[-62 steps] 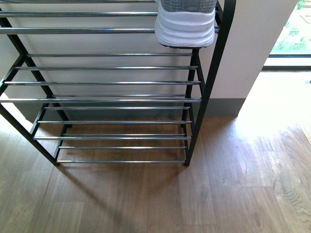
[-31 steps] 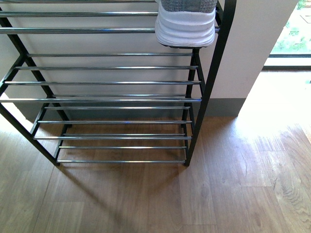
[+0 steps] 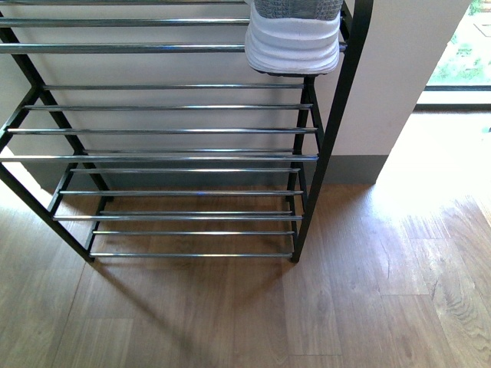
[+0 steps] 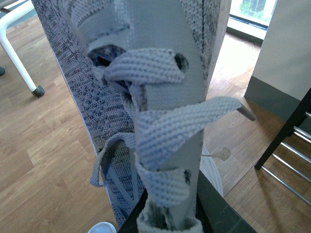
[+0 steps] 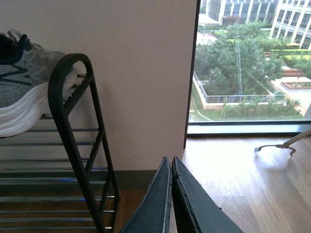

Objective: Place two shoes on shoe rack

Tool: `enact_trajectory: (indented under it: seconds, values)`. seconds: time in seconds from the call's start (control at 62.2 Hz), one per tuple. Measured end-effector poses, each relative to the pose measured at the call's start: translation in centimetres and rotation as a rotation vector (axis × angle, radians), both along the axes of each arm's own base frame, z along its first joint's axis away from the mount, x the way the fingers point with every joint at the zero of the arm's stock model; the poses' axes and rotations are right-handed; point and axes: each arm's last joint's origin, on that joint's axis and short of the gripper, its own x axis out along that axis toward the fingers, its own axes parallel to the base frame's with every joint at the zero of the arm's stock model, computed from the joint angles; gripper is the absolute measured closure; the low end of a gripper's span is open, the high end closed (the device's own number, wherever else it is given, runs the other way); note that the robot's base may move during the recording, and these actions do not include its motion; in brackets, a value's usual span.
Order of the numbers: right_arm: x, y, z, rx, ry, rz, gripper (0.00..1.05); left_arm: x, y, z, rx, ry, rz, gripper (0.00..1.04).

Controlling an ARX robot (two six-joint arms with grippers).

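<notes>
- Front view same as 1 s ago, nothing's shifted: grey sneaker [image 3: 293,42] on top tier, right end of shoe rack [image 3: 153,131].
- L claw [image 4: 167,213] clamped on second sneaker [image 4: 160,97], up over wood floor [image 4: 48,145].
- R claw [image 5: 171,189] pinched together, empty, near rack's right end.

— What colours are on the shoe rack [image 3: 328,153]?
— Black uprights, shiny chrome rods. The shelved sneaker [image 3: 293,38] shows a white sole with grey knit above it. The right wrist view adds a navy collar.
— And the second sneaker [image 4: 87,97]?
— Grey knit speckled with darker blue-grey, a plain pale grey tongue, and flat woven grey laces [image 4: 165,131].
— The floor [image 3: 368,291]?
— Warm brown wood planks, the grain plainly visible. The wall [image 3: 399,69] is plain cream, its skirting [image 3: 353,169] dark grey.
— The right gripper [image 5: 170,160]?
— Black
</notes>
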Motion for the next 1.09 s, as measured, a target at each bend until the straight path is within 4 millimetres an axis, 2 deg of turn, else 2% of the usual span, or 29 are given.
enact_trajectory:
  seconds: [0.225, 0.418, 0.82, 0.997, 1.093]
  values:
    - [-0.3, 0.0, 0.0, 0.0, 0.001, 0.0, 1.03, 0.0, 0.0, 0.0, 0.0, 0.0, 0.0, 1.02]
    - [-1.4, 0.0, -0.3, 0.0, 0.006, -0.002, 1.03, 0.0, 0.0, 0.0, 0.001, 0.0, 0.001, 1.02]
    - [-1.5, 0.0, -0.3, 0.0, 0.006, -0.002, 1.03, 0.0, 0.0, 0.0, 0.0, 0.0, 0.0, 1.02]
    - [-1.5, 0.0, -0.3, 0.0, 0.006, -0.002, 0.77, 0.0, 0.0, 0.0, -0.001, 0.0, -0.001, 1.02]
    - [-1.5, 0.0, -0.3, 0.0, 0.005, -0.002, 0.61, 0.2, -0.2, 0.4, -0.176, -0.161, -0.154, 1.02]
